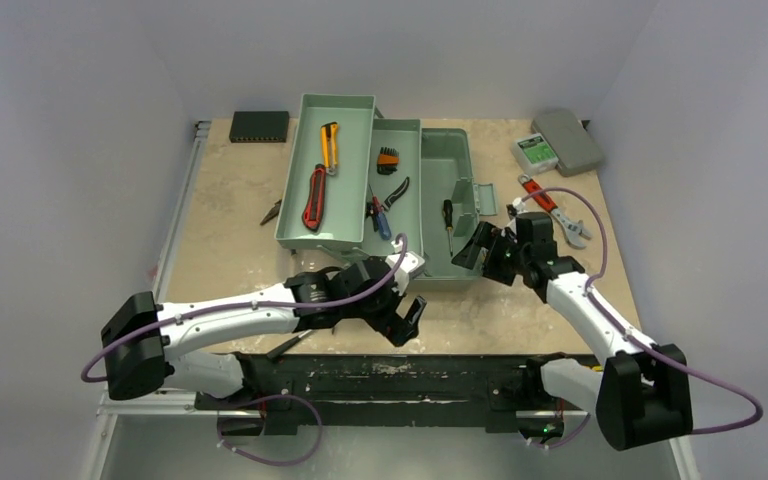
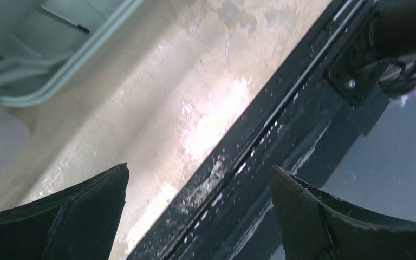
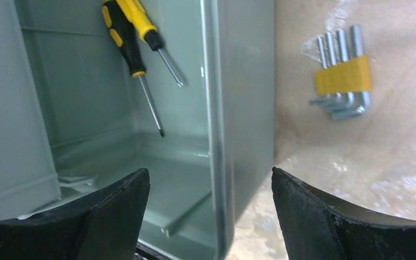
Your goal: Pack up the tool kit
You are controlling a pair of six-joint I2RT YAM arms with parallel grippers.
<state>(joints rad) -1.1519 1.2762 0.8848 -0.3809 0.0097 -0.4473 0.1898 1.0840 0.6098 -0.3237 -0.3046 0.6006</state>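
Top external view: the open toolbox (image 1: 440,170) sits mid-tabletop (image 1: 230,250), its trays folded out to the left. A red knife (image 1: 314,197) and a yellow knife (image 1: 329,146) lie in the far-left tray, and pliers (image 1: 392,200) lie in the next one. The right fingers (image 3: 325,227) are spread and empty, straddling the toolbox wall. Two screwdrivers (image 3: 123,40) lie in the bin on one side of it, and hex keys (image 3: 340,76) lie on the tabletop on the other. The left fingers (image 2: 70,216) are also spread, holding nothing, over the tabletop's near edge beside a toolbox corner. A wrench (image 1: 555,210) lies right of the toolbox.
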